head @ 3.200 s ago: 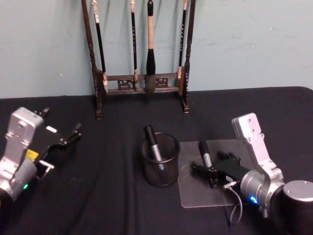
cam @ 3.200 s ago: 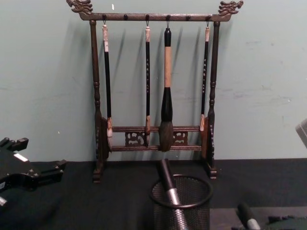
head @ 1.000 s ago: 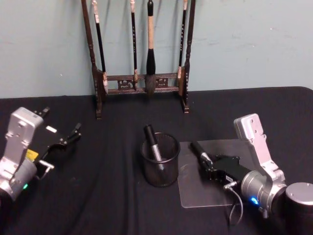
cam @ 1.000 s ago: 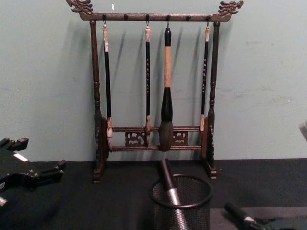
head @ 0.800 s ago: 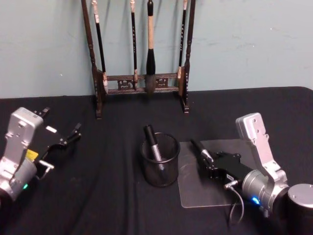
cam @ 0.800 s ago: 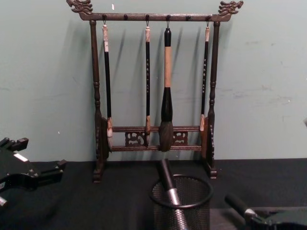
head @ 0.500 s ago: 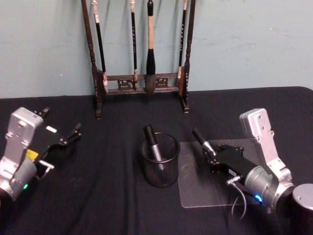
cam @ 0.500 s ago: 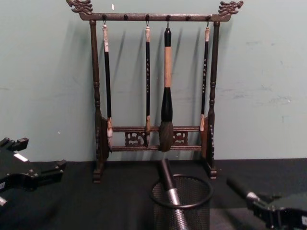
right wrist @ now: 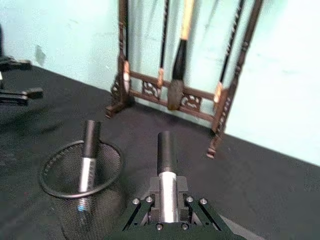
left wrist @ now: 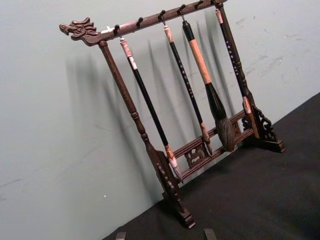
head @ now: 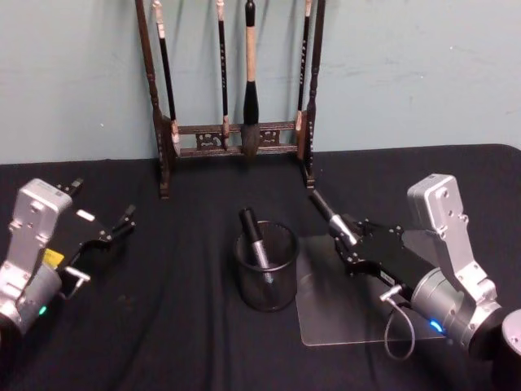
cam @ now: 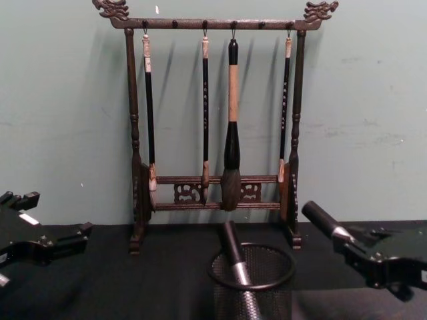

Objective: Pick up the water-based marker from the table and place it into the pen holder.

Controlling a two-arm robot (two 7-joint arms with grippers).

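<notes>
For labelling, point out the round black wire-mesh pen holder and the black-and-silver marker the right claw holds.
Round black wire-mesh pen holder [head: 277, 293]: head view, front wall.
Held black-and-silver marker [head: 322, 208]: head view, black cap.

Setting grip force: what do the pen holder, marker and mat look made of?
Pen holder: black wire mesh, likely painted metal; the pen inside shows through.
Marker, held in the right gripper beside the holder: smooth black cap, probably plastic, and a silver barrel, either metal or metallic-finished plastic.
Mat: clear sheet, likely plastic; the black cloth shows through it.
Left gripper sits idle at left.
</notes>
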